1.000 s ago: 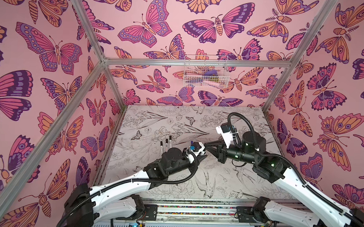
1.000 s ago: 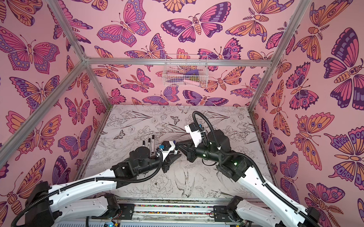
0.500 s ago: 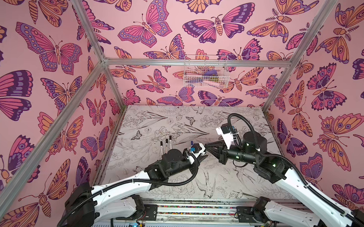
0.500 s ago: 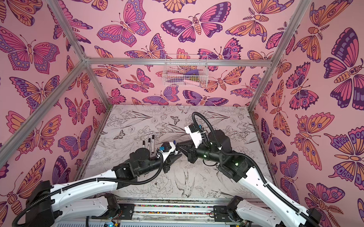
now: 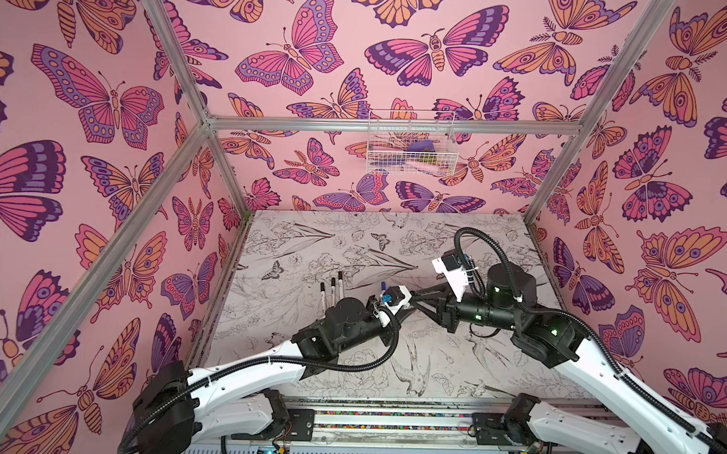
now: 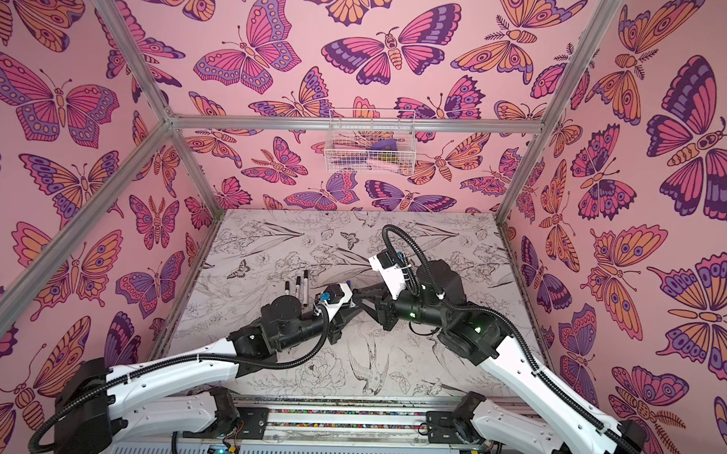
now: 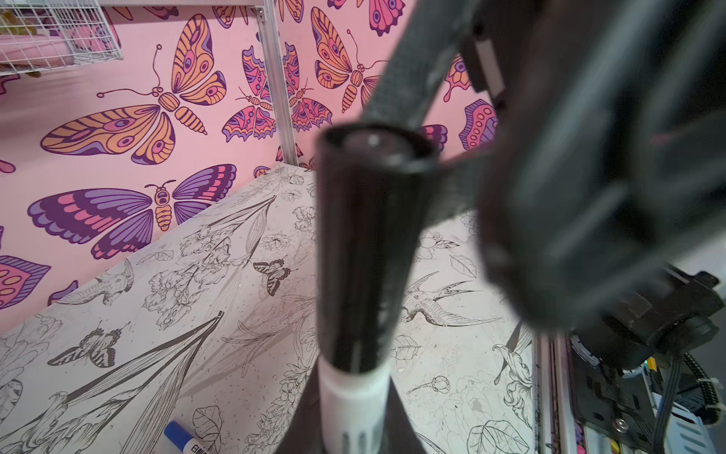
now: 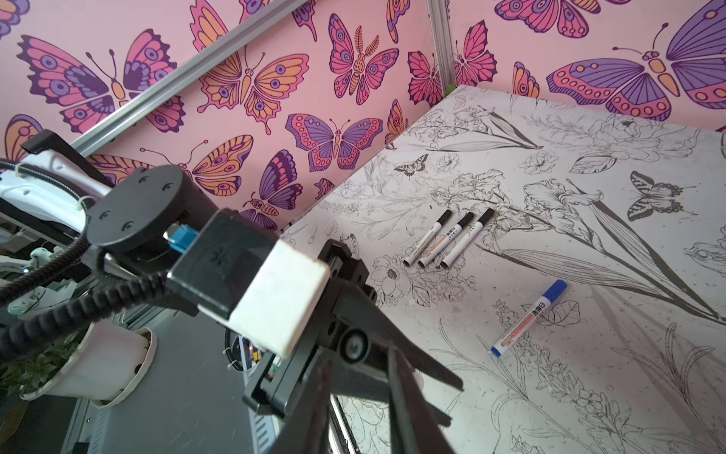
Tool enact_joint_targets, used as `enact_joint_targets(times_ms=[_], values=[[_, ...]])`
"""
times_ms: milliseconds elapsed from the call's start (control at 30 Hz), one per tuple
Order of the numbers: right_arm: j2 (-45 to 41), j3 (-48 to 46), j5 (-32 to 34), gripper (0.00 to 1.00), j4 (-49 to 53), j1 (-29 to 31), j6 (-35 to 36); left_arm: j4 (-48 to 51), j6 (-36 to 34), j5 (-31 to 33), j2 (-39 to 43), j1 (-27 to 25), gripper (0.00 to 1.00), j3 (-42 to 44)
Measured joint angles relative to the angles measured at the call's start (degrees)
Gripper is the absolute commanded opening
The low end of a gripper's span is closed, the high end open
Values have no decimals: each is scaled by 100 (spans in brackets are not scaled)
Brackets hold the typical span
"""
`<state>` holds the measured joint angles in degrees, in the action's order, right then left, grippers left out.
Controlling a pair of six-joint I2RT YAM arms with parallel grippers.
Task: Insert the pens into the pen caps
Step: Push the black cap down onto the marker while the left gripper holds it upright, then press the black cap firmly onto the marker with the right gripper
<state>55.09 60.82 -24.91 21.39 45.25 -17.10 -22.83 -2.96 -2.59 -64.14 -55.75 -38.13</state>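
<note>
Last marker in hand: the left fingers (image 7: 353, 387) clench the white barrel of the fifth pen (image 7: 349, 416) above the middle of the bench (image 8: 589, 393). A black cap (image 7: 361, 243) is already sleeved over its writing end, down to the shoulder of the barrel. The right fingers (image 7: 424, 145) sit right at the cap's closed end; these views do not show whether they pinch it or stand slightly apart.

Four pens lie finished on the bench. The three black-capped pens (image 8: 446, 243) rest side by side, nearly touching, and the blue-capped pen (image 8: 528, 318) lies alone, a little apart from them. No loose cap shows anywhere on the bench.

By that count the task looks all but over. What appears left is to make sure the final cap is pressed home and to lay the pen down with the others.

Each pen is a slim white barrel with printed lettering, and each cap a short glossy cylinder slightly wider than the barrel. The cap on the held pen looks straight, with no gap visible at the joint
</note>
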Motion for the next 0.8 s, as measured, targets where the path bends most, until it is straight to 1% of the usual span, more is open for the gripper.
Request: enact_joint_targets(times_ms=[67,133,267,633,800], values=[[0,4,-243,41,177,162,-2,-170,46,114,-46,63,0,-11],[2,4,-367,44,313,227,-2,-267,68,181,-55,72,0,-13],[0,4,-343,45,407,227,-2,-398,92,243,-57,70,0,-13],[-271,4,315,44,442,214,-79,-485,87,262,-15,52,0,83],[-293,7,675,43,310,203,-107,-507,87,267,-9,-81,0,181]])
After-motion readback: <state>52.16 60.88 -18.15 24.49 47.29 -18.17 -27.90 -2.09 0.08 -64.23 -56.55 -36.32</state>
